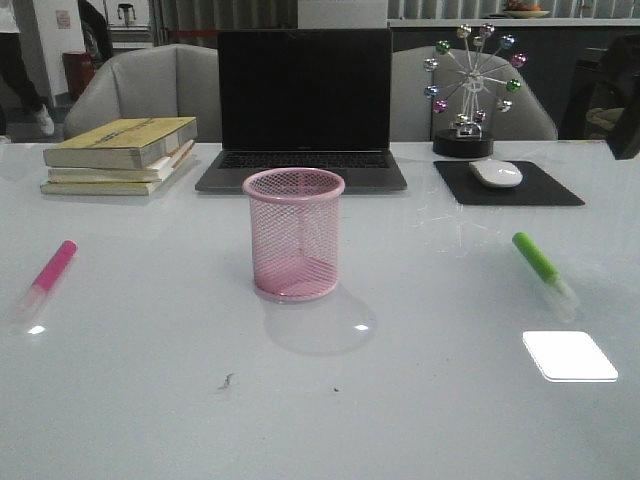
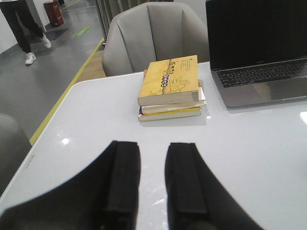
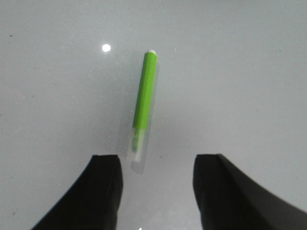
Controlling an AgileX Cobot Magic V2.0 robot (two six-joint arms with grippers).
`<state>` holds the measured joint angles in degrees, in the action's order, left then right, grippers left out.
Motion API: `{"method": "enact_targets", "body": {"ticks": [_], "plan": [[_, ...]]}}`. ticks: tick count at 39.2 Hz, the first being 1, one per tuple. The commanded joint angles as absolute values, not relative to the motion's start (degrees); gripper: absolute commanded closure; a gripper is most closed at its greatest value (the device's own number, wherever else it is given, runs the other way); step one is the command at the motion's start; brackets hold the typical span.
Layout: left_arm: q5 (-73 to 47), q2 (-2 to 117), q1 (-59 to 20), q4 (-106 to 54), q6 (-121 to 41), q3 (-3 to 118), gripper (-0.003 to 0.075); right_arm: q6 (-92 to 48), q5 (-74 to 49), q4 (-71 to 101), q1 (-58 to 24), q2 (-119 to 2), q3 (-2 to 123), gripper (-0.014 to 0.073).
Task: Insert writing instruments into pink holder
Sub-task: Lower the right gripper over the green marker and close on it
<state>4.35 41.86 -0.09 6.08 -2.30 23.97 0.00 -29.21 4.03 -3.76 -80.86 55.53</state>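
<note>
nothing done yet: pink holder point(image 1: 293, 235) centre frame stands empty, pink marker point(image 1: 52, 267) far left, green marker point(image 3: 143, 98) before our right gripper point(image 3: 158, 184), spread wide, empty; left gripper point(image 2: 152, 179) slightly parted, empty.

The left gripper point(image 2: 152, 179) shows two black fingers point(image 2: 123, 177) side by side with a narrow gap between them, nothing held, hanging above the table; the right gripper point(image 3: 157, 184) has its black fingers point(image 3: 103, 191) spread wide apart, empty; only a bit of the right arm appears in the front view.
</note>
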Motion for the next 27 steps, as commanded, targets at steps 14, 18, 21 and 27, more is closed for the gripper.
{"method": "enact_targets", "body": {"ticks": [14, 18, 21, 27], "plan": [[9.53, 41.89, -0.52, 5.61, -1.64, 25.98, 0.0599, 0.0, -37.94, 4.17, -3.65, -100.4, 79.36, 0.0137], [9.53, 41.89, -0.52, 5.61, -1.64, 25.98, 0.0623, 0.0, -41.65, 4.17, -3.65, -105.12, 83.85, 0.0137], [9.53, 41.89, -0.52, 5.61, -1.64, 25.98, 0.0629, 0.0, -43.8, 4.17, -3.65, -108.09, 86.36, 0.0137], [9.53, 41.89, -0.52, 5.61, -1.64, 25.98, 0.0629, 0.0, -46.21, 4.29, -3.65, -112.5, 90.32, 0.0137]]}}
